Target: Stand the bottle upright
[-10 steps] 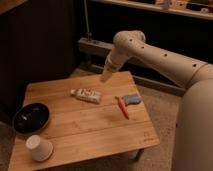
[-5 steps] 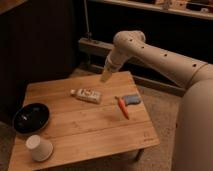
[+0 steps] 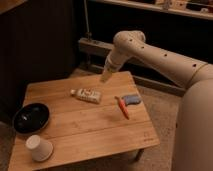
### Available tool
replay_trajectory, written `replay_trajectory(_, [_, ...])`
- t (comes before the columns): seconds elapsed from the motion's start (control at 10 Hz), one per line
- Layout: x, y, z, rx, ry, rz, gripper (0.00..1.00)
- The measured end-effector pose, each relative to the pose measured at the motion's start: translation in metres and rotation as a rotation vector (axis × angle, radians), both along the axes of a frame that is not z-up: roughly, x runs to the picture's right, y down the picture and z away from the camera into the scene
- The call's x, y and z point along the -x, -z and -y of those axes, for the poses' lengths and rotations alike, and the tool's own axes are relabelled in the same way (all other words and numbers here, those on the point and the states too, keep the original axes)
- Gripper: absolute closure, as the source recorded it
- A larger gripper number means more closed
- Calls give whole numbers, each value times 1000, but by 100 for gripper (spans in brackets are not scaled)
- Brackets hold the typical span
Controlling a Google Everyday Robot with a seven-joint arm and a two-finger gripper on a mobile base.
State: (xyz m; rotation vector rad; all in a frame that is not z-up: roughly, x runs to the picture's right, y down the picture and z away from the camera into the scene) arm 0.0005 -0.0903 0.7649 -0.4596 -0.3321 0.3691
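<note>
Bottle (image 3: 87, 95): lying on its side near the middle of the wooden table (image 3: 90, 134), cap end away from the orange tool (image 3: 122, 108). Gripper (image 3: 106, 76): above the table's far edge, apart from the bottle, carrying nothing; whether open or closed cannot be told. Risk: 1 off-centre grip on the round body could roll it away or let it slip during tilting.

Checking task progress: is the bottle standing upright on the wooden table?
No, the bottle lies on its side on the table, and the hand hangs just beyond it, not touching it.
</note>
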Motion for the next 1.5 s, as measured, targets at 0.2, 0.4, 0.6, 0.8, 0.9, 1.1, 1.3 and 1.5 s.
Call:
replay_trajectory(0.2, [0, 1, 2, -13, -8, -22, 38])
replay_trajectory(0.4, [13, -3, 13, -60, -32, -91, 38])
replay_trajectory(0.6, [35, -19, 26, -103, -55, -142, 38])
replay_trajectory(0.8, [58, -43, 27, -81, -57, -107, 38])
replay_trajectory(0.9, [58, -52, 26, -65, -64, -82, 38])
replay_trajectory(1.1, [62, -66, 25, -40, -82, -6, 38])
replay_trajectory(1.3, [74, -72, 22, -34, -64, 34, 38])
replay_trajectory(1.5, [97, -79, 13, -19, -42, 73, 38])
